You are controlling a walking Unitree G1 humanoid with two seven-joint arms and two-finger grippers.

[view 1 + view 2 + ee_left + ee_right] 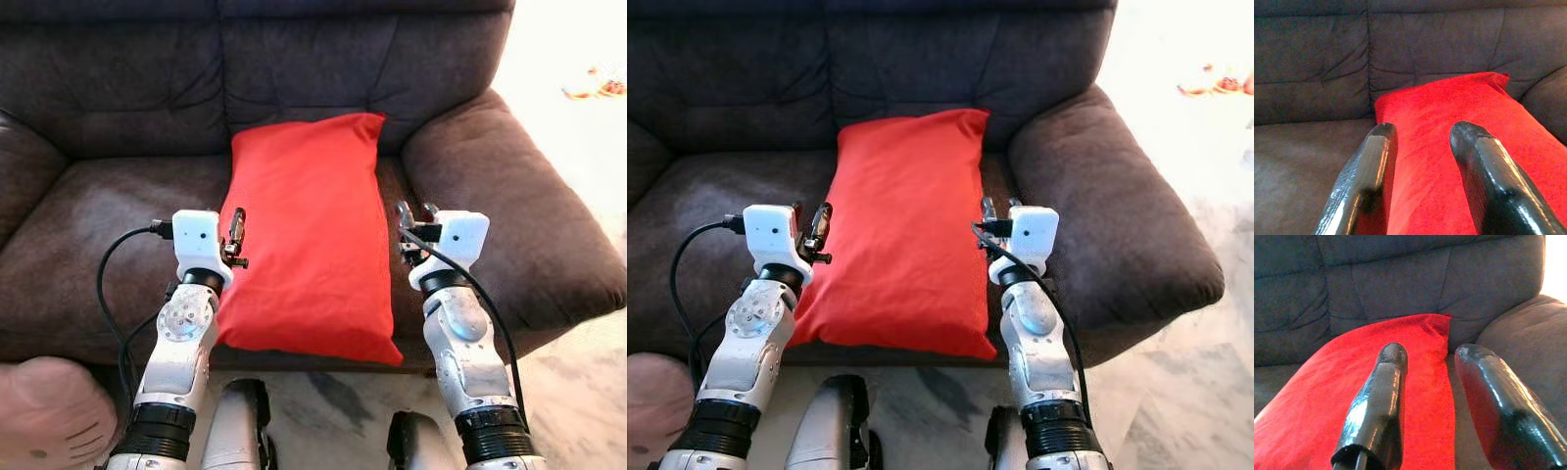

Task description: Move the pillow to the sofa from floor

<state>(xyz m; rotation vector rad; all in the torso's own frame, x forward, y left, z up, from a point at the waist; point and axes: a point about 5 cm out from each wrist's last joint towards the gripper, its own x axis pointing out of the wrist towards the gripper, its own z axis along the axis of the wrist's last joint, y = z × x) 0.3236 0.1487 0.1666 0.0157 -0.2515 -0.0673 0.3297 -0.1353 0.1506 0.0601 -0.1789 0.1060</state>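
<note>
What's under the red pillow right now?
The pillow lies flat on the sofa seat, its far end against the backrest and its near corner overhanging the front edge. Whatever lies between pillow and cushion is covered.

The pillow [309,245] is red woven cloth, matt with a fine grain. The sofa [118,108] is dark brown, suede-like fabric, matt and slightly napped. Gripper fingers [1364,181] are glossy black plastic; the floor [578,392] is smooth, marble-patterned stone.
</note>
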